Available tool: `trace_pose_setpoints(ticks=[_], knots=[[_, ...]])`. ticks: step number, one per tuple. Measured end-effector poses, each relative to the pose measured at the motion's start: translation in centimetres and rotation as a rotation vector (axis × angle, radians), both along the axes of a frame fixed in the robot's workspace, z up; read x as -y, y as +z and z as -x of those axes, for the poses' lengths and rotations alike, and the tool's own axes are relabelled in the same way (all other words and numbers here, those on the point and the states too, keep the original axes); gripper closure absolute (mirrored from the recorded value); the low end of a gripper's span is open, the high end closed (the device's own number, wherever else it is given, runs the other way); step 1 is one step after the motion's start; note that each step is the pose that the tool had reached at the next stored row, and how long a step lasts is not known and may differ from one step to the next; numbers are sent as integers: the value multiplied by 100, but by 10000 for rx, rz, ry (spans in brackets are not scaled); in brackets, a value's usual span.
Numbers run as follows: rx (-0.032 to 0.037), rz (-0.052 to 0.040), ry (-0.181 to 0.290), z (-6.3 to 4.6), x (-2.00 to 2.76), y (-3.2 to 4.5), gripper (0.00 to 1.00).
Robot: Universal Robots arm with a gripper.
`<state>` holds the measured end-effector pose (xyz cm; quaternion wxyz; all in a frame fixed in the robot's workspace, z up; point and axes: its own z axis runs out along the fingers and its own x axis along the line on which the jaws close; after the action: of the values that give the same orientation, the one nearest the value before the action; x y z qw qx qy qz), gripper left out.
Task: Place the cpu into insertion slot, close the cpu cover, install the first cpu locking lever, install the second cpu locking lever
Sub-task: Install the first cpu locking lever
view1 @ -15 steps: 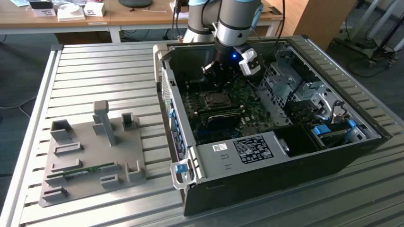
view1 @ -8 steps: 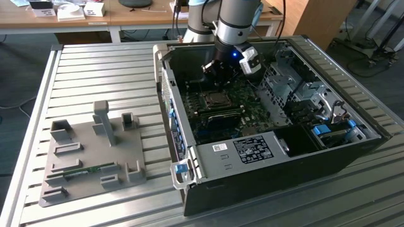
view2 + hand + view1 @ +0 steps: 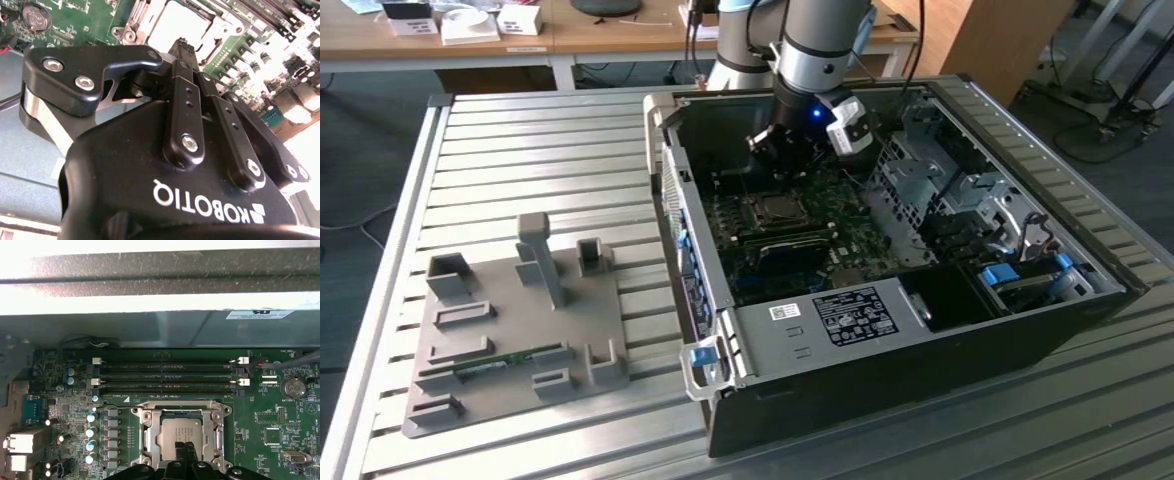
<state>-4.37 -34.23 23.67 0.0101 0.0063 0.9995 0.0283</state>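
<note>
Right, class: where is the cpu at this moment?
In the first wrist view the cpu sits on the motherboard inside the cpu cover window, beside the long memory slots, with the gripper close over it.

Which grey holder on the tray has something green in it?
The long low holder across the tray, towards its near edge: a thin green strip lies along it. The others look bare.
</note>
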Motion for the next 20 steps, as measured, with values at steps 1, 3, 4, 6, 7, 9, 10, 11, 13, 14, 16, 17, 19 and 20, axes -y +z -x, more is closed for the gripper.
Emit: trace_pose_setpoints(ticks=[1, 3, 4, 6, 7, 9, 10, 11, 13, 14, 16, 17, 19, 20], knots=[[0, 0, 0, 0, 0, 0, 89], [1, 1, 1, 5, 0, 0, 89], [3, 2, -1, 11, 0, 1, 89], [14, 1, 0, 28, 0, 0, 89], [21, 1, 0, 38, 0, 0, 89], [41, -1, 1, 64, 0, 0, 89], [54, 0, 1, 81, 0, 0, 89], [69, 1, 1, 99, 0, 0, 89], [107, 1, -1, 147, 0, 0, 89], [125, 0, 0, 168, 0, 0, 89], [162, 0, 1, 216, 0, -1, 89], [180, 0, -1, 239, 0, -1, 89], [212, 0, 0, 275, 0, -1, 89], [224, 0, 0, 288, 0, -1, 89]])
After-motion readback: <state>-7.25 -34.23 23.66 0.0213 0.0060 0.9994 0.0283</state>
